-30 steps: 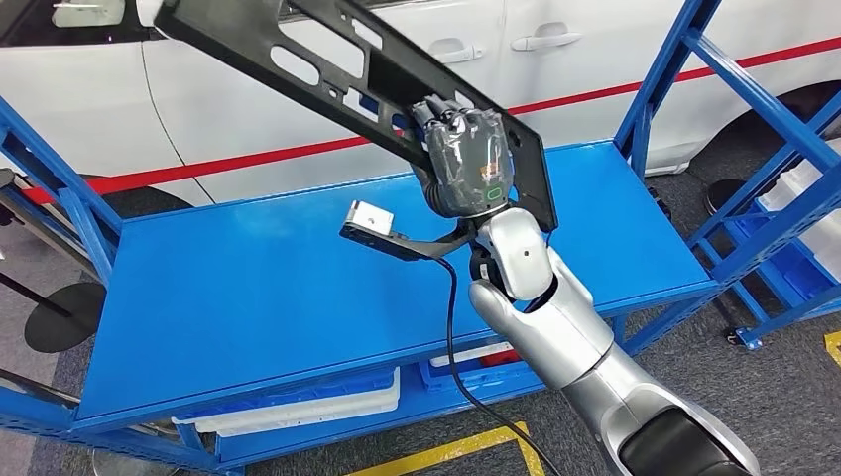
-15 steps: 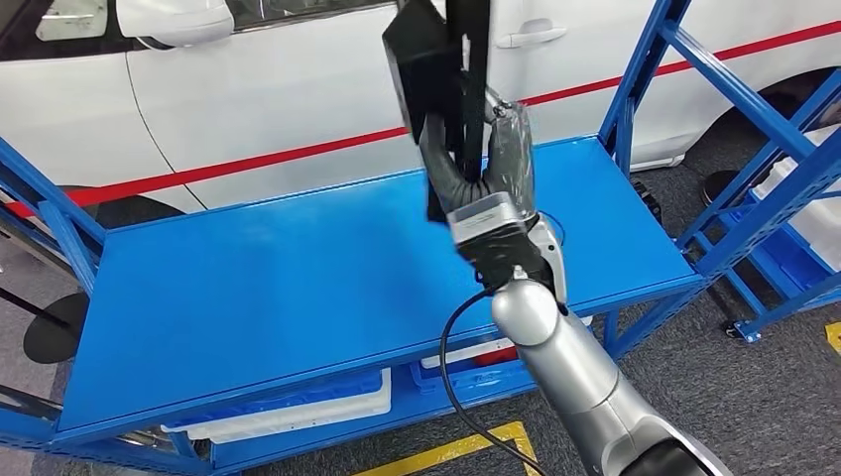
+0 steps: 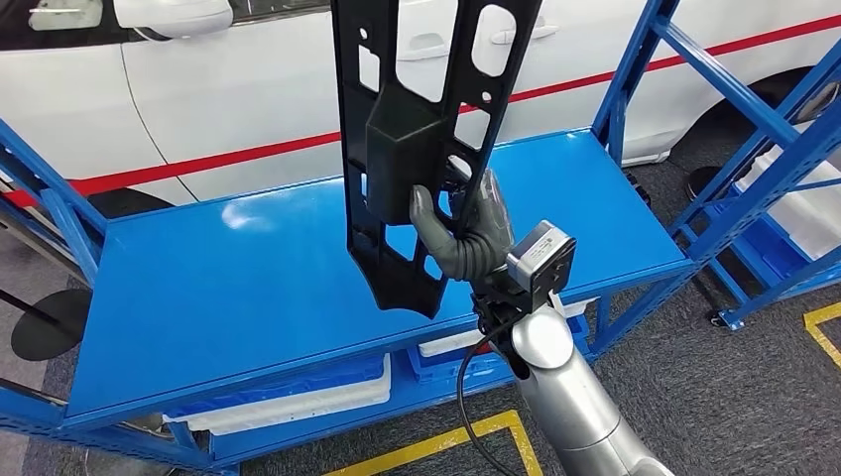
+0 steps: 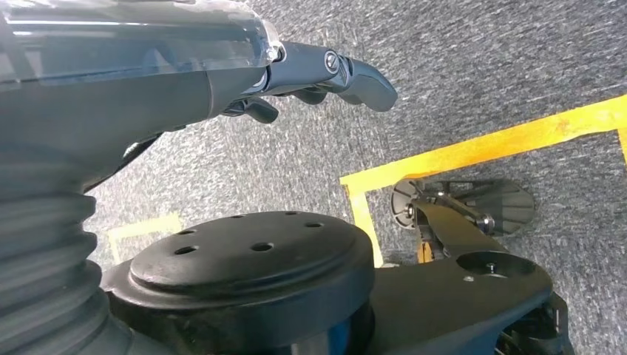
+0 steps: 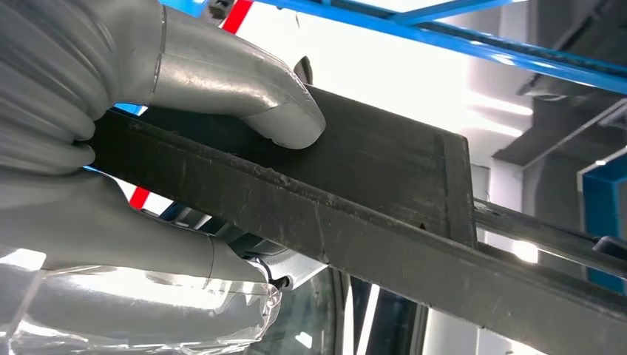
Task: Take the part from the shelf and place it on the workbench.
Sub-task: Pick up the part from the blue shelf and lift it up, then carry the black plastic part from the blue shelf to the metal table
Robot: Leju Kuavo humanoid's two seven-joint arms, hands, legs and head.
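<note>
The part (image 3: 417,149), a long black plastic panel with cut-out slots, stood nearly upright above the blue counter (image 3: 248,288); its lower end hung just over the counter's middle, and whether it touched the surface could not be told; its upper end ran out of the head view. The right hand (image 3: 464,233) grasped the part near its lower third, thumb on one face and fingers on the other; in the right wrist view the thumb (image 5: 273,103) pressed flat on the part's smooth box-shaped bulge. The silver right arm (image 3: 570,397) rose from below, a black cable (image 3: 466,367) looping beside it. The left hand (image 4: 318,70) hung over grey carpet (image 4: 480,66) with a yellow floor line (image 4: 473,148); it held nothing, fingers open and extended. Behind the counter stood a white car (image 3: 228,89) with a red stripe; blue shelf posts (image 3: 734,129) rose at the right; white trays (image 3: 298,402) lay on the shelf beneath the counter.
</note>
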